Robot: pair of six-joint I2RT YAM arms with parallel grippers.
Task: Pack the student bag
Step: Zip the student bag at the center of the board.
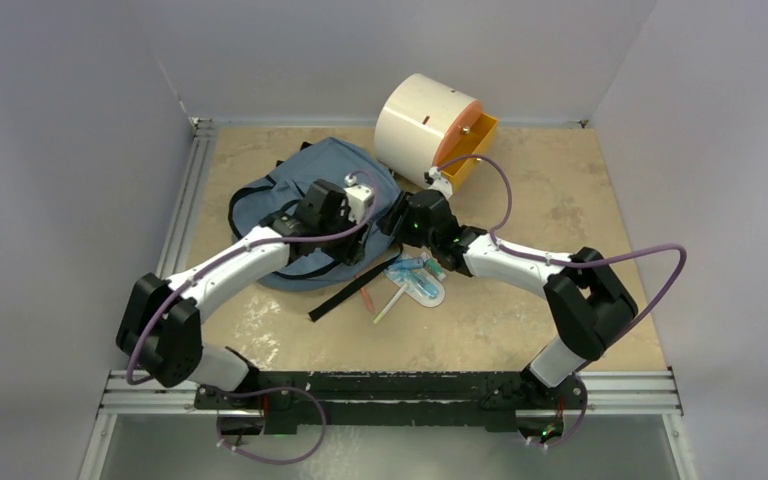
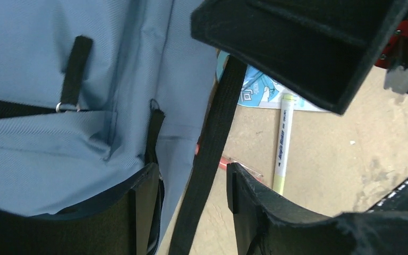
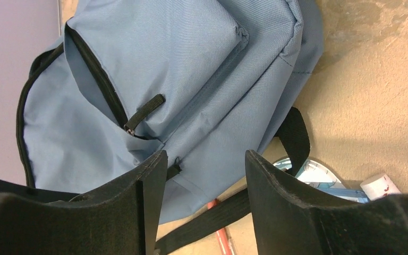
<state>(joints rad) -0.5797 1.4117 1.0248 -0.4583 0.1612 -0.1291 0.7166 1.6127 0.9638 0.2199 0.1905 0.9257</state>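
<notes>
The student bag (image 1: pixel 300 200), slate-blue with black zipper lines, lies flat at the table's back left. Its zipped front pocket fills the right wrist view (image 3: pixel 180 69). A loose black strap (image 1: pixel 345 295) trails from its near right corner. My left gripper (image 1: pixel 372 212) hangs over that right edge. In the left wrist view it (image 2: pixel 194 183) stands open, with the bag's edge (image 2: pixel 58 143) and the strap (image 2: pixel 212 143) running between its fingers, untouched by the right one. My right gripper (image 1: pixel 405 218) faces it from the right. Its jaws (image 3: pixel 204 159) are open above the bag's corner and strap (image 3: pixel 228 212).
A cream cylindrical cabinet (image 1: pixel 428 125) with an orange drawer (image 1: pixel 472 150) stands at the back, right of the bag. Just right of the strap lie a blue-and-white blister pack (image 1: pixel 418 280), a yellow-tipped marker (image 2: pixel 282 143) and a red pen (image 3: pixel 222 234).
</notes>
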